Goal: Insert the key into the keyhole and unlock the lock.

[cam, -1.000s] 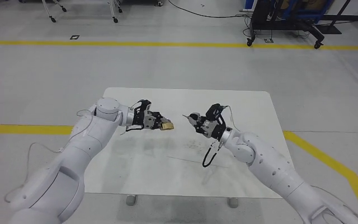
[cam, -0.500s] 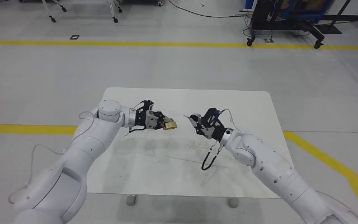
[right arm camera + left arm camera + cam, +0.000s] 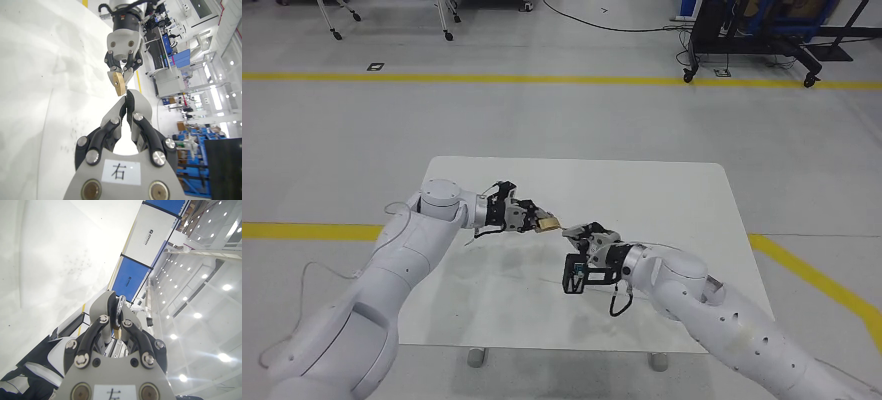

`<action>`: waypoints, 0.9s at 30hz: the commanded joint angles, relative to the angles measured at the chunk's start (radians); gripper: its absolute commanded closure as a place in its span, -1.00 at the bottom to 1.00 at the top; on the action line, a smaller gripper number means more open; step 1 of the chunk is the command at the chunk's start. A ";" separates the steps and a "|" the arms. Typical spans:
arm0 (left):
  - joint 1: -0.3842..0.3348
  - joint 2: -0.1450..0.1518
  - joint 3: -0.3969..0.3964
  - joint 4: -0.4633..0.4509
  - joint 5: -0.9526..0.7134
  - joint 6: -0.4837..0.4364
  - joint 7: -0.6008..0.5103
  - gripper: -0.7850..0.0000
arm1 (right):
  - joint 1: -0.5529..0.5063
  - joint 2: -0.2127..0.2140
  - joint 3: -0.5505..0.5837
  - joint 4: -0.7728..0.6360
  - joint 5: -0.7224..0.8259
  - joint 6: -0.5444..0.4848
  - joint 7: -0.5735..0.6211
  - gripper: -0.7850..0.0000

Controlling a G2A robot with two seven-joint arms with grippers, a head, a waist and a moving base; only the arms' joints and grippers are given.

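Note:
A brass padlock (image 3: 547,223) is held above the white table (image 3: 672,190), with my left gripper (image 3: 535,220) shut on it. In the left wrist view its silver shackle (image 3: 119,307) sits between the fingers and the brass body (image 3: 117,332) lies nearer the wrist. My right gripper (image 3: 569,234) is just right of the lock, shut on the thin key (image 3: 126,87). In the right wrist view the padlock (image 3: 118,84) faces me with its keyhole (image 3: 116,83) showing. The key tip lies close beside the lock's edge, just off the keyhole. My right gripper (image 3: 127,94) hides the rest of the key.
The tabletop (image 3: 28,75) below both grippers carries only faint scuff marks. Yellow floor lines (image 3: 542,77) run behind and beside the table, and a dark wheeled frame (image 3: 762,40) stands far back right.
My right arm has swung its wrist round and carried the key leftward up to the padlock. My left gripper has shifted the padlock slightly to the right.

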 commanded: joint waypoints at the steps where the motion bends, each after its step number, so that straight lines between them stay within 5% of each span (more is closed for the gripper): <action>1: 0.002 -0.001 -0.008 0.005 -0.003 0.014 0.016 1.00 | -0.013 0.001 -0.009 -0.034 -0.073 -0.017 0.037 1.00; 27: 0.013 -0.025 -0.023 -0.001 0.052 0.059 -0.001 1.00 | 0.029 -0.085 -0.104 -0.043 -0.157 -0.080 0.327 1.00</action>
